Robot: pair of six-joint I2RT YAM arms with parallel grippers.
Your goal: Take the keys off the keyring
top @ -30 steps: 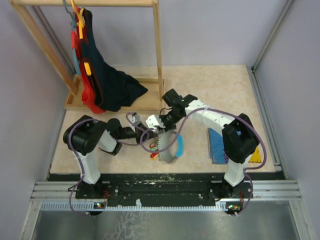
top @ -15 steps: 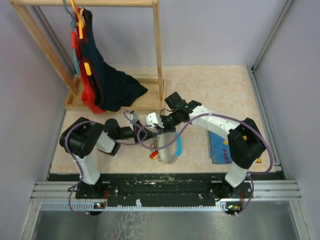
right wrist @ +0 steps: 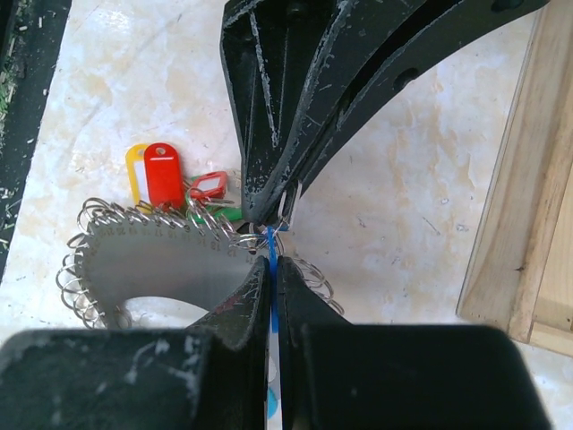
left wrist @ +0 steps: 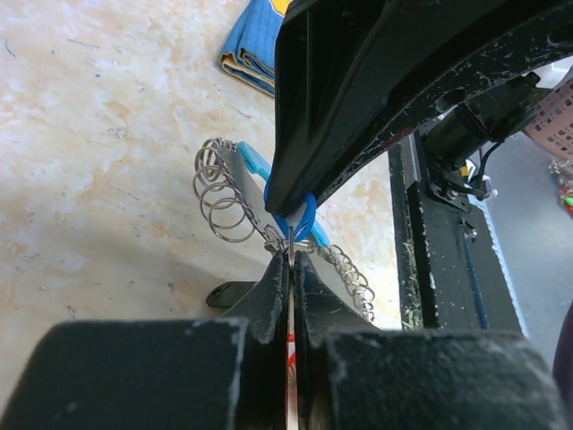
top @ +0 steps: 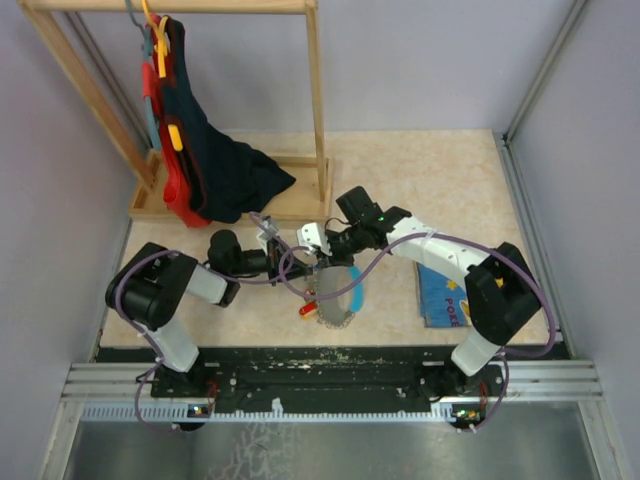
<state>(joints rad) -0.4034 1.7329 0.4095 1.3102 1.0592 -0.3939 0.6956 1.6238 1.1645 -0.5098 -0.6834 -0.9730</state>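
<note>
The keyring (right wrist: 161, 260) lies at table (top: 440, 180) centre, with the red, yellow and green keys (right wrist: 163, 175) touching its ring-edged strap. The left gripper (left wrist: 291, 264) is pinched onto thin ring metal. The right gripper (right wrist: 270, 264), tip to tip with it, is clamped on a blue key (left wrist: 300, 215). The fingers hide the joint from above. A blue cloth (top: 440, 295) lies well to the right and a wooden rack (top: 320, 150) stands behind. Since the earlier frames both elbows have swung outward, uncovering more of the cloth.
</note>
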